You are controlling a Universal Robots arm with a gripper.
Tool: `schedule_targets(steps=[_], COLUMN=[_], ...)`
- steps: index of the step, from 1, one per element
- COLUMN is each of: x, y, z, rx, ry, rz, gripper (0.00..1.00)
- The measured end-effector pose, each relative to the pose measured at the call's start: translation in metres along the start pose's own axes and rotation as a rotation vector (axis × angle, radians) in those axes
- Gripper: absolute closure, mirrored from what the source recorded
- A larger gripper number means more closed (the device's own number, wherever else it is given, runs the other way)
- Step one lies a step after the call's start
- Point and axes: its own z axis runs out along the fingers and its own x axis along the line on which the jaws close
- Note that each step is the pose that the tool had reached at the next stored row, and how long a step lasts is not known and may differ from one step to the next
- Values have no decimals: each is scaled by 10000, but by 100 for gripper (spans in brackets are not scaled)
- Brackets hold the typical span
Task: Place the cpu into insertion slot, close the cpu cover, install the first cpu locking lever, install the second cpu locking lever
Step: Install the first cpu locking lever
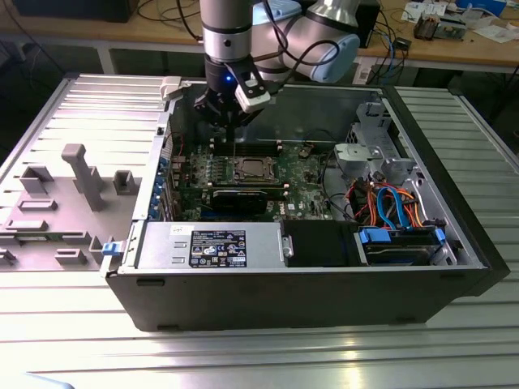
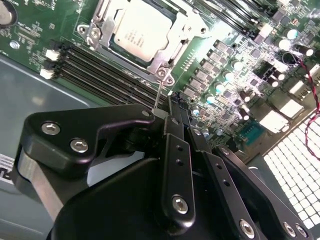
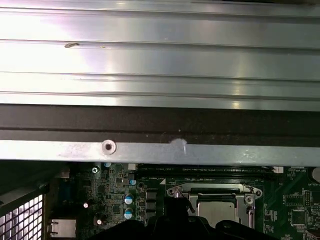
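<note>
Just above the slot (image 1: 238,169), where the cpu (image 2: 142,27) lies seated under the lowered cover (image 2: 161,62), the pincer (image 2: 163,116) is pinched shut on a lever (image 2: 158,95) (thin, stiff, springy wire, probably slippery, so best gripped near its free end).

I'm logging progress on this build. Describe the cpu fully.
The cpu is a flat square chip with a dull silver-grey metal top carrying faint print. It lies flat, parallel to the green board, showing through the window of the cover, whose silver frame lies over its edges. Nothing else touches it.
</note>
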Motion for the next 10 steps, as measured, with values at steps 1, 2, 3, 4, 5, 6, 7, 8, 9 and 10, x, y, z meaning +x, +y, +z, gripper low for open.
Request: schedule_targets(steps=[1,2,3,4,5,6,7,8,9,10], x=[-16,-30,-44,-51,-59,-67,-75,-81,-85,-86], y=[-1,-1,-1,-2,-2,-2,-2,-2,-3,-3], z=[0,1,1,1,1,2,2,2,2,2], rx=[1,0,0,1,1,0,0,0,0,0], ry=[0,0,0,1,1,0,1,1,0,0], rz=[0,-1,-1,0,-1,-1,0,0,0,1], gripper=[89,89,89,89,89,89,89,89,89,89])
